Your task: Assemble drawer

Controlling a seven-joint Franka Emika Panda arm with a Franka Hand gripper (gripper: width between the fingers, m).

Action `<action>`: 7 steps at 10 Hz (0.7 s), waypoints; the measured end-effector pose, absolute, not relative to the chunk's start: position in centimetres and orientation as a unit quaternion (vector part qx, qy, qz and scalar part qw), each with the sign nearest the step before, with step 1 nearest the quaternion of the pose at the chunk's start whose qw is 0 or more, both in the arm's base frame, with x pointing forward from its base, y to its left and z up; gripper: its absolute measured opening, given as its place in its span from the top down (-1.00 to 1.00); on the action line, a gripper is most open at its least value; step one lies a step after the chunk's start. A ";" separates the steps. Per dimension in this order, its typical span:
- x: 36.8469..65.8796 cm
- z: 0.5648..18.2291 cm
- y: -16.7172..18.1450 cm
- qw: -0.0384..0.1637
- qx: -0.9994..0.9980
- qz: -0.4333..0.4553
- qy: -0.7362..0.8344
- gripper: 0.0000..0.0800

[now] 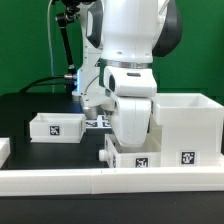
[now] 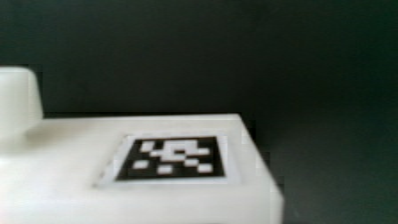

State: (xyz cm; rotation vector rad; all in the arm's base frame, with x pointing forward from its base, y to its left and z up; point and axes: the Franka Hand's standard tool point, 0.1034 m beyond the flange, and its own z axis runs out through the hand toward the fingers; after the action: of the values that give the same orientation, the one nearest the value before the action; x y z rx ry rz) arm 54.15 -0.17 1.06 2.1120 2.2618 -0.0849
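End effector fingers sit hidden behind the white robot arm's (image 1: 132,100) own bulk, so I cannot tell whether they are spread or pinching. It hangs low over a small low white plastic tray (image 1: 130,158) on the black worktop (image 1: 30,105), just beside the tall white square box shell (image 1: 186,125). A second white tray (image 1: 55,127) lies well apart. An off-centre descent would likely shove the near tray against the long low white border wall (image 1: 60,182).

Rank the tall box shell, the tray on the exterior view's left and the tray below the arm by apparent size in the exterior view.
Largest: box shell.
Then tray on the exterior view's left and tray below the arm, unranked: they look alike, and the second is nearer the camera and partly hidden by the arm.
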 end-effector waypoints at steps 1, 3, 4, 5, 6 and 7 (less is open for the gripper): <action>54.2 1.0 -0.2 0.023 0.691 -0.028 0.722 0.90; 54.6 1.1 0.7 0.024 0.705 -0.024 0.709 0.90; 54.8 1.1 1.0 0.024 0.713 -0.023 0.701 0.90; 54.7 1.0 1.1 0.022 0.719 -0.026 0.694 0.90; 54.7 1.0 1.1 0.022 0.723 -0.027 0.690 0.90; 54.7 1.0 1.1 0.022 0.724 -0.027 0.689 0.90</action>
State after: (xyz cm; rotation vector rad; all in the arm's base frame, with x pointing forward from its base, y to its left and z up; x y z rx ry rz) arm 54.67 1.10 1.01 2.2420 2.1359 -0.0823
